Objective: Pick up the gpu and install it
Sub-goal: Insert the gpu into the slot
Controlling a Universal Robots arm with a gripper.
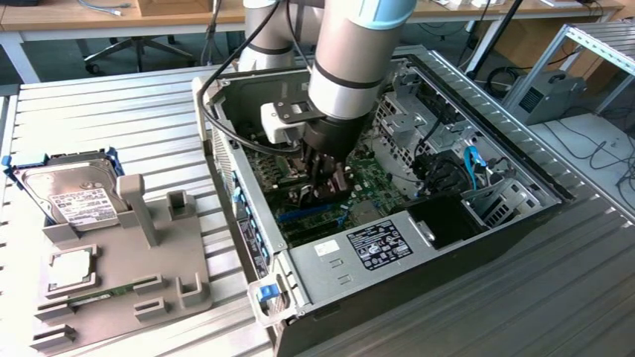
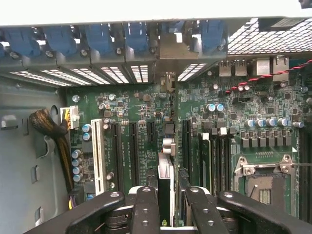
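One card, gripped and inside the case, over the expansion slots.

The arm reaches down into the open PC case (image 1: 297, 282), which lies on the slatted counter (image 1: 109, 111), and the jaws (image 2: 165, 195) clench the gpu (image 2: 166, 175) edge-on between them. In the wrist view the card hangs above the motherboard (image 2: 146, 112), near the long black slots (image 2: 186, 146) and in line with the rear bracket openings. So the pick-up looks done; seating is not, since the card appears to sit apart from the board, though how close its edge is to a slot I cannot tell. On the counter's side at the exterior view's left, the grey parts holder (image 1: 119, 275) carries a hard drive (image 1: 74, 197) and a memory stick (image 1: 94, 294).
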